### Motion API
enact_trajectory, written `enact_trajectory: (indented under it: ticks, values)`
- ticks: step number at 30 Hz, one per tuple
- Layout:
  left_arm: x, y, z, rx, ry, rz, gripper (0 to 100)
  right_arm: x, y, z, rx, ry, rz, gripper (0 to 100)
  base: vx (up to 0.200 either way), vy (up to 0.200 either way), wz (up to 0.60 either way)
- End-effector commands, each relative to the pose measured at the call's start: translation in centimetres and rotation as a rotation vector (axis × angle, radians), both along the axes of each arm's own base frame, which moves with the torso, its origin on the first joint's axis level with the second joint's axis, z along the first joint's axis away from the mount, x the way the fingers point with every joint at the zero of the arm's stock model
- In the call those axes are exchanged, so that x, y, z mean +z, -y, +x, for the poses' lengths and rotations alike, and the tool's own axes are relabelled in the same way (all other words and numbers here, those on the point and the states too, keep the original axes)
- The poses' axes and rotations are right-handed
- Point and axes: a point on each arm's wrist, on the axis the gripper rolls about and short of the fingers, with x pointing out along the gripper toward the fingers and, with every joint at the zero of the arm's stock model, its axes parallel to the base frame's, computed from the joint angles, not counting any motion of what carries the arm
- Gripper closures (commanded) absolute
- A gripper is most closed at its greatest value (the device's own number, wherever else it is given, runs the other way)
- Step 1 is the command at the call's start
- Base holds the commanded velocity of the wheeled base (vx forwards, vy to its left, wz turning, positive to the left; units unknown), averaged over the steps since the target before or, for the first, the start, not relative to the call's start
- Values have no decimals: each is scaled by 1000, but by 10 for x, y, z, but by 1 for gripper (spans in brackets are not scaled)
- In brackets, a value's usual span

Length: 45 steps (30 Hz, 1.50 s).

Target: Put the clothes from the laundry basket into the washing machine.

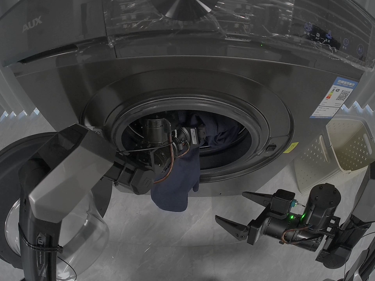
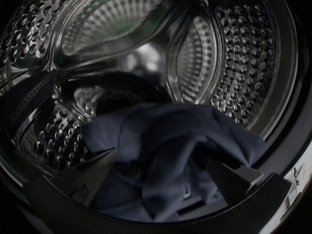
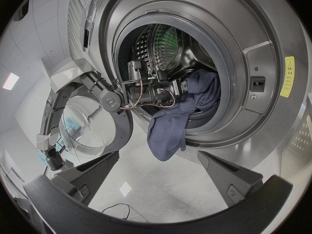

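Left gripper (image 2: 161, 156): I have it inside the mouth of the washing machine (image 1: 234, 71), just past the rim of the round opening, facing into the perforated steel drum (image 2: 240, 65). Its fingers (image 2: 97, 173) stand wide apart and nothing is pinched. A navy garment (image 1: 175, 184) is bunched between and beyond them; I cannot tell whether the cloth touches either pad. Garment position: partly in, partly out. One part lies on the lower wall of the drum, and the rest is draped over the lower rim of the opening, hanging down the front of the washing machine without reaching the floor (image 1: 156, 239). My left wrist crosses the rim just beside the hanging part. The right gripper (image 1: 230, 207) hovers outside, below the opening and in front of the washing machine, over the floor. Its jaws are spread wide and carry nothing, well apart from the garment. The door (image 1: 82, 231) is swung fully open on the washing machine's left side, with its glass bowl facing out. The laundry basket (image 1: 351, 145), pale and perforated, stands just beside the washing machine on its right side; its contents are not visible to me.
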Motion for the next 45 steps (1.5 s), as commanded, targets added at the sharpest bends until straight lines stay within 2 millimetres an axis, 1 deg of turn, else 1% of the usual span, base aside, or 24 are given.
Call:
enact_trajectory:
  ticks: [1,6,8,11,12,17,21,23,26,29,31,33,35,36,38,39,44,45]
  values:
    - [8,-10,-20,-29,-62,37,0,0,-2,-1,8,2,2,0,0,0,0]
    - [-15,-10,-19,-49,-144,90,0,1,-3,0,8,7,6,0,0,0,0]
    - [-25,-10,-12,-41,-156,100,0,1,-3,0,8,7,6,0,0,0,0]
    - [-31,-9,-5,-37,-158,117,0,2,-4,-1,-1,11,6,0,0,0,0]
    - [-31,-11,-2,-31,-155,116,100,2,-4,-1,-4,10,7,0,0,0,0]
    - [-29,-10,7,-23,-150,112,100,6,-6,2,-10,26,21,0,0,0,0]
    - [-22,-3,9,-48,-135,66,100,7,-7,3,-12,34,28,0,0,0,0]
    - [-16,7,18,-44,-125,-50,100,8,-8,4,-12,37,34,0,0,0,0]
    - [4,15,23,-51,-88,-160,100,9,-8,4,-12,41,37,0,0,0,0]
    - [25,19,32,-41,-1,-227,100,12,-7,9,-27,52,47,0,0,0,0]
    - [40,20,34,-35,44,-256,100,15,-8,11,-30,62,56,0,0,0,0]
    - [46,20,35,-34,54,-264,100,15,-8,11,-32,66,59,0,0,0,0]
    - [45,20,34,-34,47,-260,100,16,-8,12,-30,67,61,0,0,0,0]
    - [44,20,33,-34,46,-259,0,15,-8,12,-30,66,60,0,0,0,0]
    - [40,20,31,-34,31,-250,0,15,-9,11,-29,64,61,0,0,0,0]
    - [40,21,27,-37,20,-244,0,15,-9,11,-29,66,62,0,0,0,0]
    - [34,13,1,-45,-77,-161,0,16,-9,11,-29,66,62,0,0,0,0]
    - [34,9,-8,-50,-105,-113,0,16,-9,11,-29,66,62,0,0,0,0]
